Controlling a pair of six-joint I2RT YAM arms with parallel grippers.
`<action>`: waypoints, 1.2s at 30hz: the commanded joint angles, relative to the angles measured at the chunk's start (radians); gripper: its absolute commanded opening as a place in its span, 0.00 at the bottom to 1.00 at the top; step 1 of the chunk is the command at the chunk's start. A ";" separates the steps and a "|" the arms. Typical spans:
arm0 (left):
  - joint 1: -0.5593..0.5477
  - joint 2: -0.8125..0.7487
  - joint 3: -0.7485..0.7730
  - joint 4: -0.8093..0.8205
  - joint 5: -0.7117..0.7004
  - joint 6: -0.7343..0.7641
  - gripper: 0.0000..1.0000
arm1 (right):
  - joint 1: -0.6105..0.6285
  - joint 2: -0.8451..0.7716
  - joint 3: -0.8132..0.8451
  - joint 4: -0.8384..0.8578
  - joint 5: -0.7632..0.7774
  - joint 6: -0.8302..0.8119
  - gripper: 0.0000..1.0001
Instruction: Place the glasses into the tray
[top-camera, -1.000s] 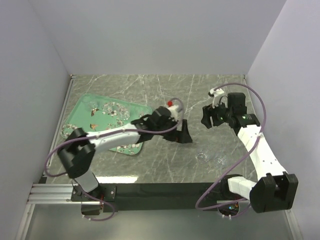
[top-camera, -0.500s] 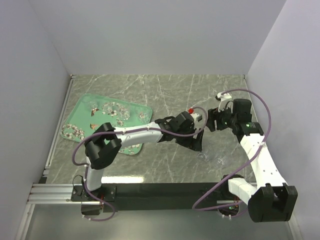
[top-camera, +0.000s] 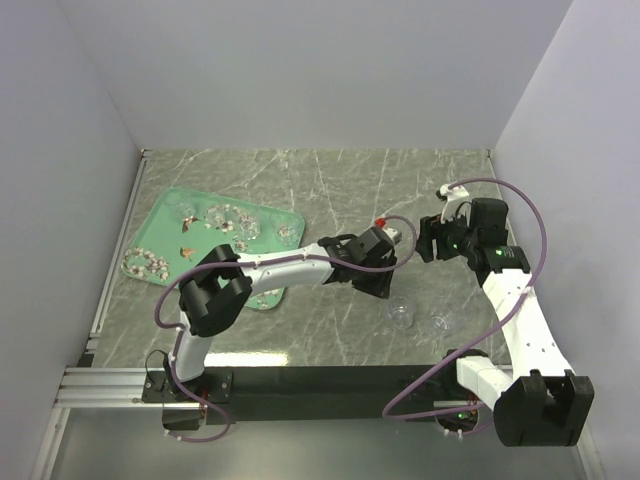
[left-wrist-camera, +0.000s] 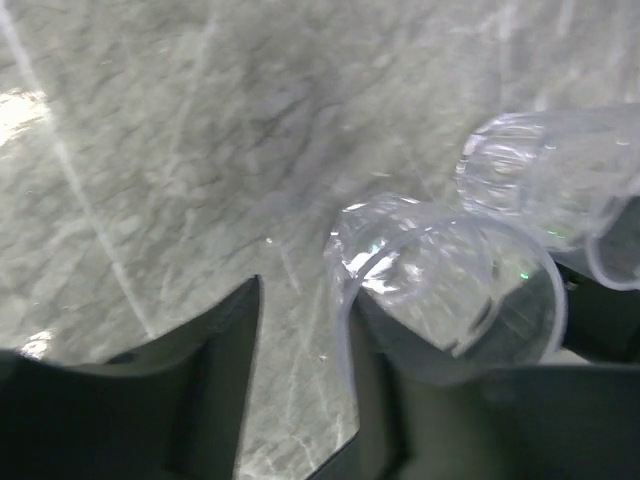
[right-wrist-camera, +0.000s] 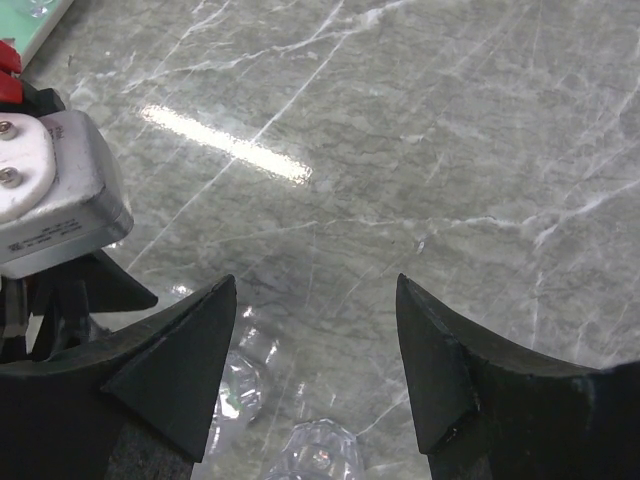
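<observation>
A clear glass (top-camera: 400, 312) stands on the marble right of centre, with a second glass (top-camera: 438, 322) beside it. My left gripper (top-camera: 386, 284) reaches over the first glass (left-wrist-camera: 450, 290). In the left wrist view its jaws (left-wrist-camera: 305, 300) are half closed astride the near wall. One finger (left-wrist-camera: 375, 380) is inside the rim, the other finger (left-wrist-camera: 225, 350) is outside with a gap, so it is still open. The second glass (left-wrist-camera: 520, 165) lies just beyond. My right gripper (top-camera: 421, 243) hovers open behind both glasses (right-wrist-camera: 320, 455). The mint-green tray (top-camera: 165, 215) at the left holds several glasses (top-camera: 245, 228).
White walls close in the marble table at the back and on both sides. The left arm's wrist housing (right-wrist-camera: 50, 200) sits close to my right gripper (right-wrist-camera: 315, 290). A black rail (top-camera: 320, 380) runs along the near edge.
My left gripper moved down to the nearer glass and its jaws narrowed around the rim. The right gripper shifted slightly right and stayed open.
</observation>
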 joint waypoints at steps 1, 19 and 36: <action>-0.004 0.020 0.038 -0.053 -0.072 0.004 0.42 | -0.009 -0.034 -0.008 0.026 -0.019 0.009 0.72; -0.002 -0.104 -0.103 -0.010 -0.159 0.014 0.00 | -0.013 -0.023 -0.009 0.022 -0.033 0.009 0.72; 0.080 -0.444 -0.354 -0.056 -0.443 -0.021 0.00 | -0.016 0.006 -0.005 0.031 -0.048 0.018 0.72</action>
